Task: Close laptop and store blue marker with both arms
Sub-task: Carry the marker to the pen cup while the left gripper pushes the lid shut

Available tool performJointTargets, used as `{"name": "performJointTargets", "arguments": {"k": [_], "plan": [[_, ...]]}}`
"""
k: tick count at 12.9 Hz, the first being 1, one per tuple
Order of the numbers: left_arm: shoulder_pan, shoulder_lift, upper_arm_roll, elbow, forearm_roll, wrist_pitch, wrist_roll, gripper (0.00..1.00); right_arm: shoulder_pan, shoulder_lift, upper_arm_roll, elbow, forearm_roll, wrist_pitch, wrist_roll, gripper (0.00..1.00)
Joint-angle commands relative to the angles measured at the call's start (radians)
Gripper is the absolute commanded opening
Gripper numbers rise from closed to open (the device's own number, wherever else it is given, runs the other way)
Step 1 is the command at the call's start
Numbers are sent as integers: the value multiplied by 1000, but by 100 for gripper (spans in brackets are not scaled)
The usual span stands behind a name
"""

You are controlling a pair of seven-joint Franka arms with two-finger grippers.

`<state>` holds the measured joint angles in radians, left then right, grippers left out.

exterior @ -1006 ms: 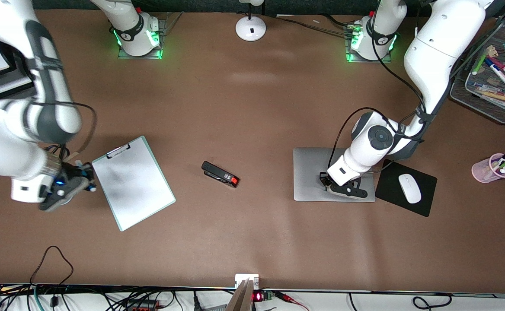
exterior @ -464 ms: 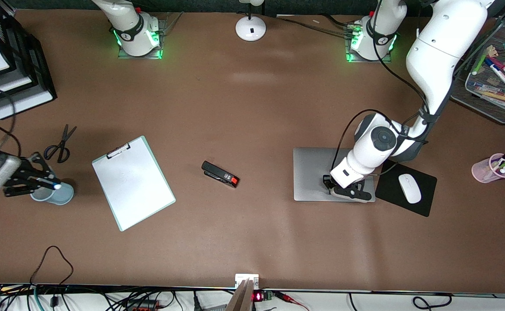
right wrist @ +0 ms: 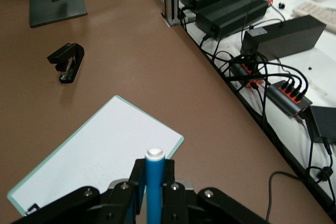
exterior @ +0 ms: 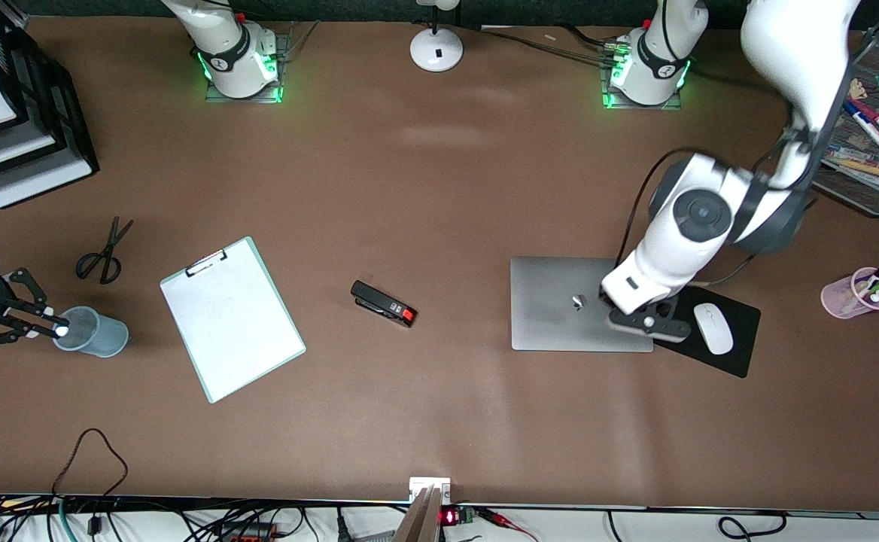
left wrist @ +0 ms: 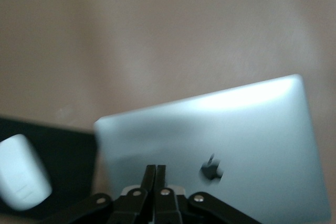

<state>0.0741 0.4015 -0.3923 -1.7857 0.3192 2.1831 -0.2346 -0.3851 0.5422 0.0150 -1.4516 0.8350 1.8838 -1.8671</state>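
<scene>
Front view: the laptop (exterior: 560, 305) lies shut and flat on the counter (exterior: 439, 188). A second ago the left claw (exterior: 646, 322) pressed on the lid. Now it has lifted and slid to the lid's edge, by the mouse pad (exterior: 740, 354). Its fingers look pinched together with nothing between them, as the left wrist view shows. So I think the closing part is done.

The blue marker (right wrist: 154, 184) is clamped upright in the right claw (exterior: 52, 329), white end up. A second ago this claw was beside the clipboard (exterior: 230, 316). Now it hangs over the rim of the grey cup (exterior: 93, 333), at the right arm's end of the counter. I think the marker only needs dropping in.

Counting: one laptop, one blue marker, two claws. Near the right claw are one grey cup, one pair of scissors (exterior: 104, 252) and one clipboard. One stapler (exterior: 383, 303) lies between the claws. By the left claw are one mouse pad with one mouse (exterior: 713, 328), and one pink cup (exterior: 853, 295) of pens.
</scene>
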Motion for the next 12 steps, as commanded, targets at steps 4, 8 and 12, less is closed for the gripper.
{"name": "performJointTargets", "arguments": {"k": [4, 8, 12], "plan": [[26, -150, -10, 63, -69, -297, 132, 100, -99, 104, 16, 57, 124, -129, -265, 0], [46, -156, -5, 285, -89, -603, 155, 100, -139, 149, 17, 76, 145, -210, -378, 0], [75, -191, 67, 373, -254, -717, 260, 100, -170, 192, 17, 96, 179, -247, -441, 0]]}}
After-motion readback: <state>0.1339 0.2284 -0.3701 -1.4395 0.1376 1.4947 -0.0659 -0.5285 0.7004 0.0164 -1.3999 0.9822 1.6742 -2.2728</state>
